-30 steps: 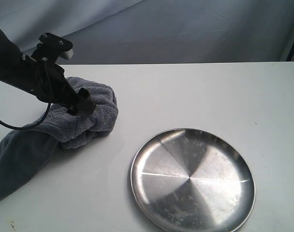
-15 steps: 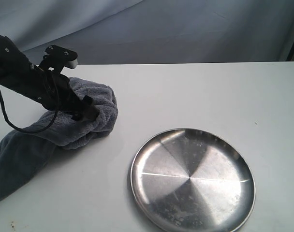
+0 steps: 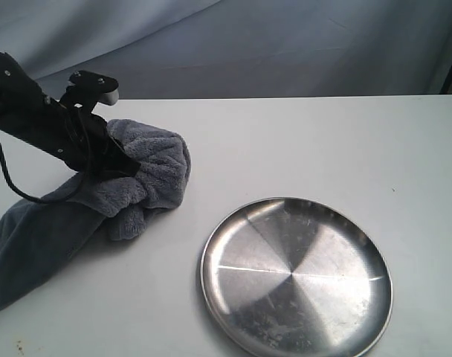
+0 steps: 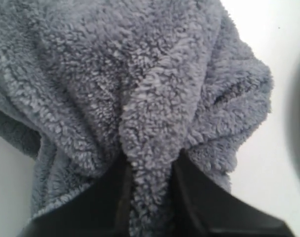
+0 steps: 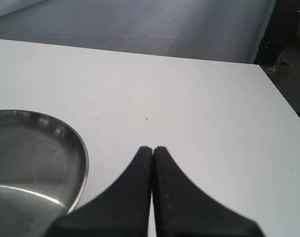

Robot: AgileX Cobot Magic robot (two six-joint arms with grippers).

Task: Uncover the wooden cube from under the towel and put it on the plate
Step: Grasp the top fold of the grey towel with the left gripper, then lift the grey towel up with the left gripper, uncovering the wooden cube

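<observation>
The dark grey fluffy towel (image 3: 148,175) is bunched in a mound on the left of the white table, with a flat tail trailing toward the near left corner. My left gripper (image 3: 126,165) is closing on a fold of the towel (image 4: 150,133) at the mound's top. The wooden cube is hidden; no part of it shows. The round silver plate (image 3: 296,275) lies empty at the front right of the mound. My right gripper (image 5: 153,148) is shut with nothing in it, hovering over bare table beside the plate's rim (image 5: 83,158).
A grey cloth backdrop (image 3: 285,44) hangs behind the table's far edge. The white tabletop (image 3: 345,141) stretches bare behind and to the right of the plate. The table's right edge (image 5: 283,103) shows in the right wrist view.
The left gripper has moved down into the towel and begun to close on a fold; the mound has puffed out and shifted slightly toward the plate. The plate has not moved.
</observation>
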